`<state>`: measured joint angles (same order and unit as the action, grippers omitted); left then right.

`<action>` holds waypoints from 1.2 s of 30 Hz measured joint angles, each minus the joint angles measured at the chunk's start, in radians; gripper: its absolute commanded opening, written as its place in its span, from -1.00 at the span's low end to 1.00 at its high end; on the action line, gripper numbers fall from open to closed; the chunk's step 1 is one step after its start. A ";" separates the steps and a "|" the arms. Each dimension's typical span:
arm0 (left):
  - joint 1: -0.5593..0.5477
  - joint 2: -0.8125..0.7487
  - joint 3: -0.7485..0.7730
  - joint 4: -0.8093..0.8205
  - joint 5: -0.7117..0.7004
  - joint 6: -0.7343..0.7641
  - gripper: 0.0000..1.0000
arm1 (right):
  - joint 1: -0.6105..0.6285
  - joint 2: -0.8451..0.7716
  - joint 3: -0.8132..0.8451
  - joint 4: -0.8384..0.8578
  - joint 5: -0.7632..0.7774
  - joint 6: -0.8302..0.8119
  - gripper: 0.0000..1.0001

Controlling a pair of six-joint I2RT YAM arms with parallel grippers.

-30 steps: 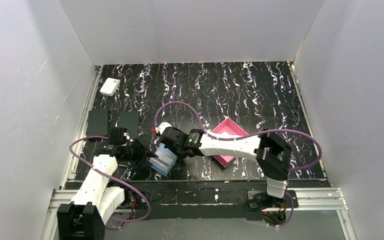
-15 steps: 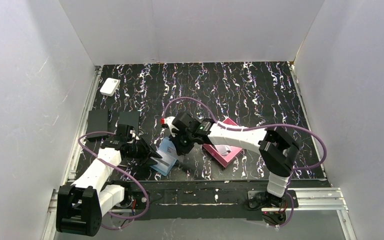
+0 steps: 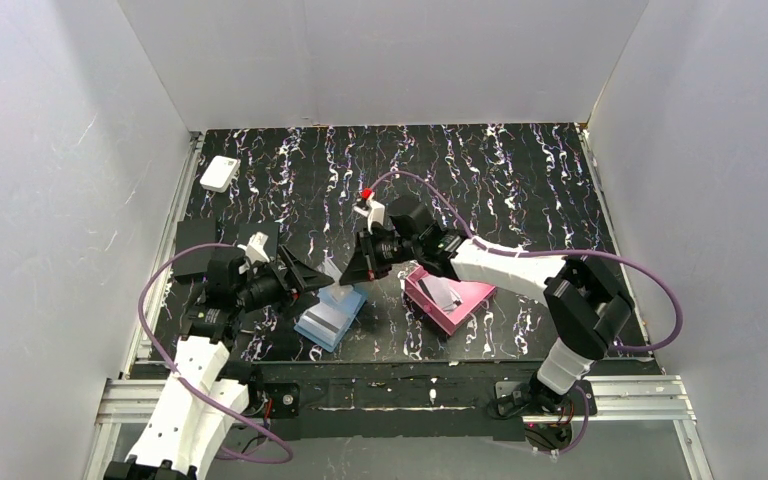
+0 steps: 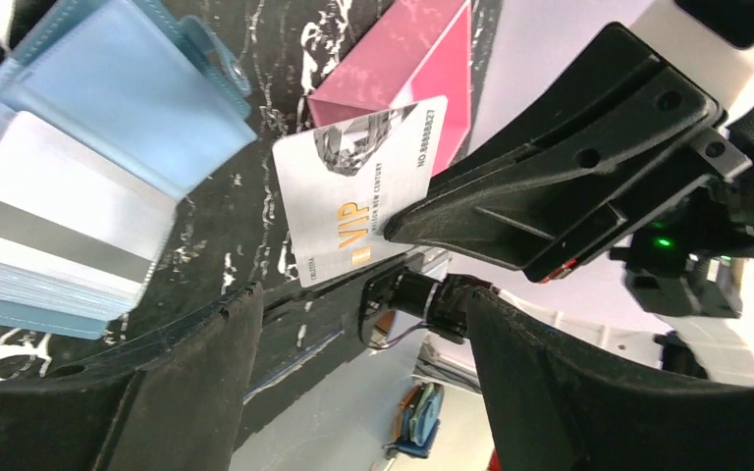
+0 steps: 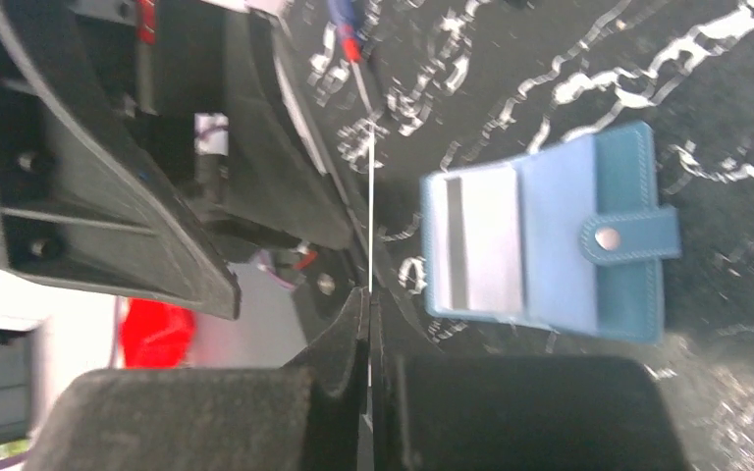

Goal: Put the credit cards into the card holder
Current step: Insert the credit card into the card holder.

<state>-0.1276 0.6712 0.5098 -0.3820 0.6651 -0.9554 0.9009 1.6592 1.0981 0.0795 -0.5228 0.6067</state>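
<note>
On the dark marbled worktop [image 3: 520, 190] both arms meet near the middle of the near edge. The left gripper [image 3: 305, 275] has its jaws spread wide and holds nothing. The right gripper [image 3: 368, 262] is pinched shut on one edge of a white VIP card [image 4: 363, 186], which it holds in the air just in front of the left gripper's gap. This reads as a hand-over, or a re-grip, before the card is slotted.

To do it well, the left jaws should close on the card's free half, squarely on its flat faces. The right gripper should let go only once that hold is firm. Gripping near one short end would leave the other end free to lead into a pocket.

The card holder [image 3: 328, 318] lies open and flat below the two grippers, close to the near edge. A striped card [image 4: 69, 216] is already in one pale pocket. The holder is loose on the worktop, so a push along the pocket may slide it.

The pink tray [image 3: 465, 300] sits just right of the holder, under the right arm, with what looks like another loose card [image 3: 444, 294] in it. Two black slabs [image 3: 194, 243] lie by the left edge, partly behind the left arm. A small white box [image 3: 220, 173] is in the far left corner, well clear. The right arm's purple cable [image 3: 410, 185] loops above the meeting point and could snag.
</note>
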 measured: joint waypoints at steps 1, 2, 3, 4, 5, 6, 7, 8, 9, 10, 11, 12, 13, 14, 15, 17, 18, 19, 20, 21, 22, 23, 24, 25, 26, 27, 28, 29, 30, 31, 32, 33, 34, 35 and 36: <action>0.000 -0.012 0.001 0.005 0.003 -0.016 0.49 | -0.005 0.000 -0.008 0.045 -0.019 0.039 -0.97; 0.000 -0.020 0.003 0.006 0.006 -0.029 0.49 | -0.011 -0.002 -0.022 0.099 -0.036 0.082 -0.97; 0.000 -0.026 0.008 0.005 0.006 -0.042 0.49 | -0.016 -0.005 -0.039 0.154 -0.051 0.127 -0.97; 0.000 -0.030 0.017 0.005 0.006 -0.053 0.50 | -0.023 -0.009 -0.058 0.209 -0.063 0.171 -0.97; 0.000 -0.031 0.027 0.004 0.005 -0.062 0.50 | -0.030 -0.014 -0.076 0.258 -0.074 0.215 -0.97; 0.000 -0.031 0.042 0.004 0.005 -0.071 0.50 | -0.035 -0.018 -0.085 0.291 -0.084 0.247 -0.97; 0.000 -0.030 0.054 0.004 0.005 -0.078 0.50 | -0.040 -0.021 -0.091 0.323 -0.090 0.277 -0.97; 0.000 -0.030 0.068 0.003 0.005 -0.083 0.50 | -0.044 -0.025 -0.092 0.344 -0.094 0.295 -0.97; 0.000 -0.028 0.083 -0.002 0.003 -0.085 0.49 | -0.048 -0.032 -0.092 0.351 -0.095 0.304 -0.97; 0.000 -0.026 0.095 -0.008 0.000 -0.085 0.48 | -0.051 -0.040 -0.091 0.347 -0.094 0.303 -0.97; 0.000 -0.023 0.101 -0.014 0.000 -0.086 0.44 | -0.053 -0.047 -0.086 0.328 -0.093 0.293 -0.97; 0.000 -0.022 0.102 -0.016 0.000 -0.087 0.40 | -0.054 -0.050 -0.078 0.304 -0.092 0.276 -0.97; 0.000 -0.021 0.100 -0.018 0.001 -0.093 0.37 | -0.055 -0.050 -0.074 0.294 -0.091 0.267 -0.97; 0.000 -0.019 0.094 -0.016 0.002 -0.100 0.36 | -0.055 -0.050 -0.073 0.288 -0.091 0.259 -0.97; 0.000 -0.018 0.085 -0.014 0.002 -0.104 0.36 | -0.055 -0.050 -0.074 0.283 -0.091 0.255 -0.97; 0.000 -0.019 0.057 -0.014 0.002 -0.114 0.37 | -0.057 -0.050 -0.076 0.277 -0.091 0.251 -0.97; 0.000 -0.019 0.042 -0.015 0.002 -0.119 0.37 | -0.058 -0.050 -0.079 0.278 -0.091 0.249 -0.97; 0.000 -0.019 0.026 -0.016 0.002 -0.124 0.37 | -0.059 -0.050 -0.081 0.272 -0.091 0.244 -0.97; 0.000 -0.018 0.013 -0.019 0.001 -0.126 0.34 | -0.061 -0.050 -0.081 0.258 -0.091 0.229 -0.97; 0.000 -0.018 0.004 -0.021 0.000 -0.126 0.29 | -0.063 -0.050 -0.080 0.236 -0.088 0.208 -0.97; 0.000 -0.017 0.000 -0.026 -0.002 -0.125 0.23 | -0.066 -0.049 -0.077 0.202 -0.083 0.175 -0.97; 0.000 -0.007 -0.005 -0.036 -0.006 -0.116 0.14 | -0.068 -0.044 -0.069 0.158 -0.081 0.137 -0.97; 0.000 0.002 -0.006 -0.042 -0.010 -0.110 0.03 | -0.069 -0.029 -0.053 0.104 -0.079 0.091 -0.97; 0.000 0.036 -0.007 -0.058 -0.021 -0.086 -0.08 | -0.069 -0.011 -0.035 0.054 -0.080 0.049 -0.97; 0.000 0.084 -0.008 -0.073 -0.033 -0.060 -0.22 | -0.070 0.021 -0.010 -0.009 -0.084 -0.005 -0.97; 0.000 0.166 -0.017 -0.097 -0.058 -0.021 -0.23 | -0.070 0.050 -0.005 -0.061 -0.091 -0.056 -0.97; 0.000 0.185 -0.020 -0.098 -0.063 -0.015 -0.24 | -0.070 0.058 -0.005 -0.080 -0.092 -0.066 -0.97; 0.000 0.213 -0.023 -0.101 -0.077 0.004 -0.27 | -0.070 0.071 -0.004 -0.109 -0.100 -0.103 -0.97; 0.000 0.266 -0.030 -0.104 -0.098 0.030 -0.28 | -0.070 0.078 -0.004 -0.132 -0.102 -0.133 -0.97; 0.000 0.301 -0.037 -0.108 -0.113 0.051 -0.29 | -0.070 0.085 -0.004 -0.154 -0.098 -0.157 -0.97; 0.000 0.334 -0.042 -0.113 -0.130 0.072 -0.34 | -0.070 0.087 -0.004 -0.179 -0.090 -0.187 -0.97; 0.000 0.355 -0.044 -0.114 -0.136 0.083 -0.44 | -0.070 0.089 -0.004 -0.190 -0.086 -0.198 -0.97; 0.000 0.405 -0.044 -0.114 -0.148 0.096 -0.46 | -0.070 0.098 0.000 -0.209 -0.082 -0.220 -0.97; 0.000 0.437 -0.042 -0.122 -0.157 0.103 -0.41 | -0.070 0.112 0.010 -0.232 -0.080 -0.243 -0.97; 0.000 0.462 -0.039 -0.129 -0.159 0.106 -0.33 | -0.070 0.116 0.013 -0.238 -0.079 -0.248 -0.97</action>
<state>-0.1276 1.1328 0.4709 -0.5110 0.5060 -0.8490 0.8307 1.7756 1.1110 -0.1581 -0.6018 0.3588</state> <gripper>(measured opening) 0.283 0.031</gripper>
